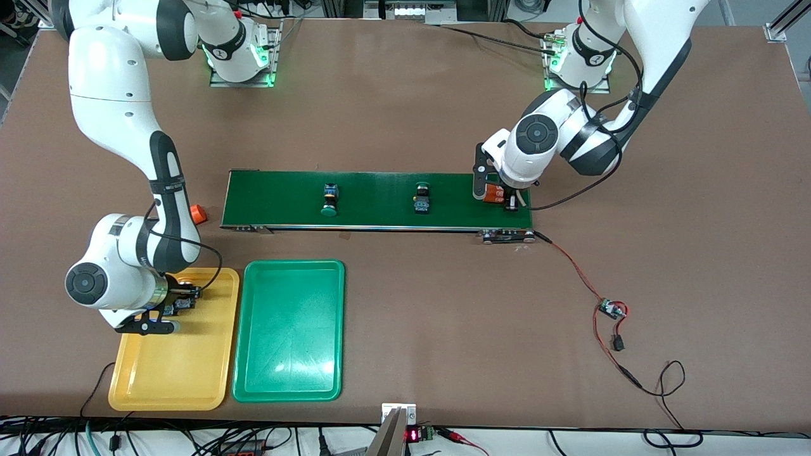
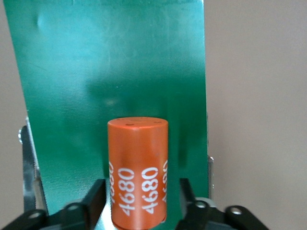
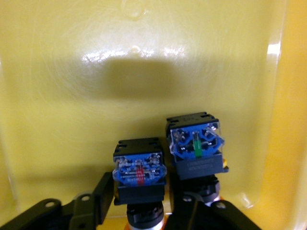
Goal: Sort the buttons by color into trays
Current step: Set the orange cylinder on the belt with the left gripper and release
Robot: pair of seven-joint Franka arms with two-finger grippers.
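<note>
Table (image 1: pixel 405 95) first, since it's the biggest thing: brown top, with a long dark-green conveyor belt (image 1: pixel 380 190) across the middle. Nearer the front camera, toward the right arm's end, sit the yellow tray (image 1: pixel 171 380) and the green tray (image 1: pixel 288 380), side by side and just about touching.

The right gripper (image 1: pixel 171 310) is low over the yellow tray. The left gripper (image 1: pixel 500 196) is down at the left arm's end of the belt.

Two green-capped buttons lie on their sides on the belt, well apart: one (image 1: pixel 329 201) toward the right arm's end, the other (image 1: pixel 422 197) around the middle. The green tray has nothing in it.

Wrist views fill in what the front view hides. The left wrist view shows an orange cylinder (image 2: pixel 138 172) marked 4680 lying on its side on the belt between the left claw's fingers (image 2: pixel 96 199). They're parted, and a sliver of green belt shows on one side, so no real squeeze.

The right wrist view shows two more buttons lying on their sides in the yellow tray, blue faces up. One with a red strip (image 3: pixel 139 172) sits between the right claw's fingers (image 3: pixel 103 196), which look slightly spread rather than pinching. One with a green strip (image 3: pixel 196 148) is just beside it.

Small stuff: an orange object (image 1: pixel 199 213) sits on the table by the belt's end, partly hidden by the right arm.
</note>
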